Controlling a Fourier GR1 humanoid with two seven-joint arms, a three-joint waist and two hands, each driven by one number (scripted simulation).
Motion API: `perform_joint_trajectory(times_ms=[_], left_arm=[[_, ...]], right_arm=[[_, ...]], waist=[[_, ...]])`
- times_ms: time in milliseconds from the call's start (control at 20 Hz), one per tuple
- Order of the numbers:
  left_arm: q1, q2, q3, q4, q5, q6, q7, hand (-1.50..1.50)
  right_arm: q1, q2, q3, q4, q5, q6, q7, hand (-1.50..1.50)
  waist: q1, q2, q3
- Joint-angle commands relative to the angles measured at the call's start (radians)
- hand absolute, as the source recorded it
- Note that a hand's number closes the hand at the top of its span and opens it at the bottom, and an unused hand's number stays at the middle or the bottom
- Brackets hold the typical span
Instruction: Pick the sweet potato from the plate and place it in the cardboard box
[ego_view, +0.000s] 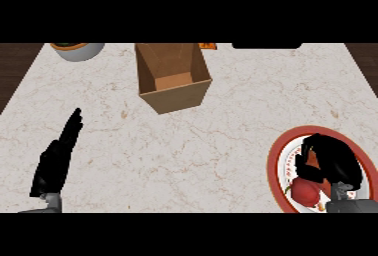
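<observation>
A red-rimmed white plate (279, 155) lies at the counter's lower right. My right hand (334, 161) sits over the plate with its fingers curled round an orange-brown sweet potato (315, 159), of which only a sliver shows between the fingers and thumb. A dark red round object (305, 191) lies on the plate just below the hand. The open cardboard box (174, 75) stands at the upper middle, far up and left of the plate. My left hand (55, 161) rests open at the lower left, fingers straight and pointing up.
A grey bowl (77, 50) with an orange rim sits at the top left corner. A small orange item (207, 46) peeks out behind the box. A dark object (266, 45) lies at the top edge. Marble counter spreads between box and plate.
</observation>
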Motion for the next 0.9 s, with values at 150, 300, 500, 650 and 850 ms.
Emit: perform_joint_trajectory(times_ms=[150,300,500,650,850], left_arm=[[-0.025,0.010,0.022,0.022,0.001,0.002,-0.008,0.00],[-0.004,0.017,0.032,0.007,0.023,-0.024,-0.004,0.00],[-0.020,0.008,0.020,0.043,0.009,-0.018,-0.019,0.00],[-0.036,0.005,0.022,0.084,-0.007,-0.003,-0.053,0.00],[-0.068,0.026,0.037,0.075,0.013,-0.031,-0.024,0.00]], right_arm=[[-0.019,0.201,0.202,-0.203,0.330,-0.001,0.462,1.50],[-0.033,0.257,0.247,-0.269,0.386,0.029,0.542,1.50],[-0.129,0.278,0.291,-0.369,0.296,-0.040,0.504,1.50],[-0.239,0.279,0.303,-0.396,0.235,-0.080,0.490,1.50],[-0.374,0.280,0.396,-0.372,0.193,-0.130,0.562,1.50]], waist=[[-0.003,0.001,0.003],[0.002,0.002,0.004],[0.003,0.002,0.005],[0.010,0.006,0.005],[0.016,0.006,0.005]])
